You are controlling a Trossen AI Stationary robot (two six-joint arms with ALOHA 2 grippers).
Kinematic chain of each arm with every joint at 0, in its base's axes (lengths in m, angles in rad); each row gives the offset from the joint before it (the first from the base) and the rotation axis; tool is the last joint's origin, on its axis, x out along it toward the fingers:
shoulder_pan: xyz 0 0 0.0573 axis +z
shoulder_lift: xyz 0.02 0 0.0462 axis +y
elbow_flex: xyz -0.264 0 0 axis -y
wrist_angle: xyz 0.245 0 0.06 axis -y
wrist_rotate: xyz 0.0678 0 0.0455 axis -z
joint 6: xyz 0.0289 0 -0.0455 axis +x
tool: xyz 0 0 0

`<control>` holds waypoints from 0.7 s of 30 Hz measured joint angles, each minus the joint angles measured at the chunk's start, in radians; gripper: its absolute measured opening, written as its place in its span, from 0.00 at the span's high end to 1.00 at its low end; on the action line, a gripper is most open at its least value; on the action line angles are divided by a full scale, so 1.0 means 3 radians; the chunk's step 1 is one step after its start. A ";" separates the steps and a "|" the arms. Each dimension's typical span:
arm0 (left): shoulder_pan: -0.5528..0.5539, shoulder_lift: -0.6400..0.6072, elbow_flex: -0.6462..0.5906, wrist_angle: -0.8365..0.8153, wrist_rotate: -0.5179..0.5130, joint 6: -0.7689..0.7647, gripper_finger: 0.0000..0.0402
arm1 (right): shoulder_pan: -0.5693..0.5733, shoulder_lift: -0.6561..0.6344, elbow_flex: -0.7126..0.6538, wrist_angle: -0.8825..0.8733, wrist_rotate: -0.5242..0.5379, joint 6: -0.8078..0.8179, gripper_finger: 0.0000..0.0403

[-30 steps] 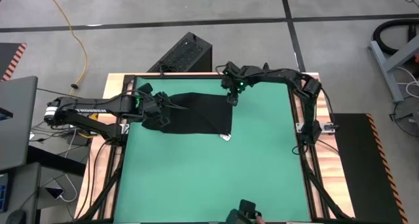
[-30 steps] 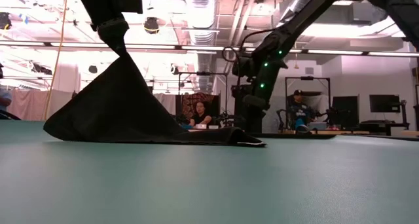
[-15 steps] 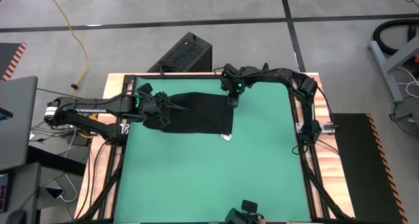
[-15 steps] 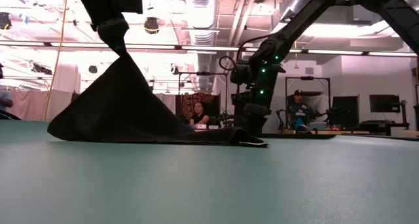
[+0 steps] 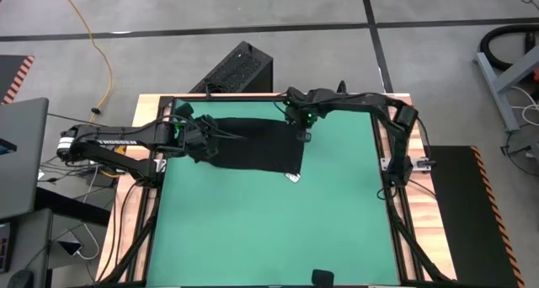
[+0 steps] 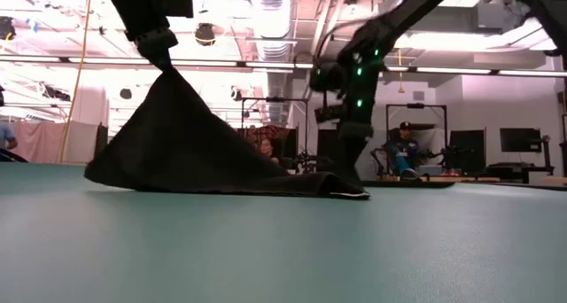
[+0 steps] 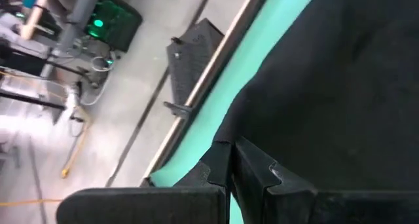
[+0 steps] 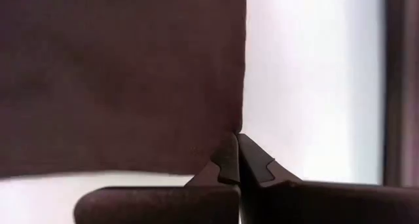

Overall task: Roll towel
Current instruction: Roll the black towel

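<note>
A: Where's the towel (image 5: 253, 145) sitting?

B: At the mat's (image 5: 269, 229) far end. One corner is pinched by the left gripper (image 7: 230, 160) and lifted into a peak; the rest is lying flat.

A: And the right gripper (image 8: 237, 153)?

B: Clamped shut on the towel's far right edge.

This is a robot lab or workshop hall. Bare pipes and ducts (image 6: 266, 6) run under a high ceiling with strip lights, the concrete floor (image 5: 253, 10) carries a yellow cable (image 5: 88, 27), people sit at screens (image 6: 520, 140) in the background, and the counter (image 5: 269, 229) has a green mat.
</note>
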 joint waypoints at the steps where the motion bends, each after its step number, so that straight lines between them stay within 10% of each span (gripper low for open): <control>1: 0.0000 0.0000 0.0000 0.0003 -0.0003 0.0015 1.00 | 0.0040 -0.0065 0.0000 -0.0047 0.0076 0.0012 0.99; 21: 0.0181 -0.0038 -0.0744 0.1282 -0.0201 0.0442 1.00 | 0.1503 -0.1413 -0.0410 -0.0909 0.1948 0.1215 1.00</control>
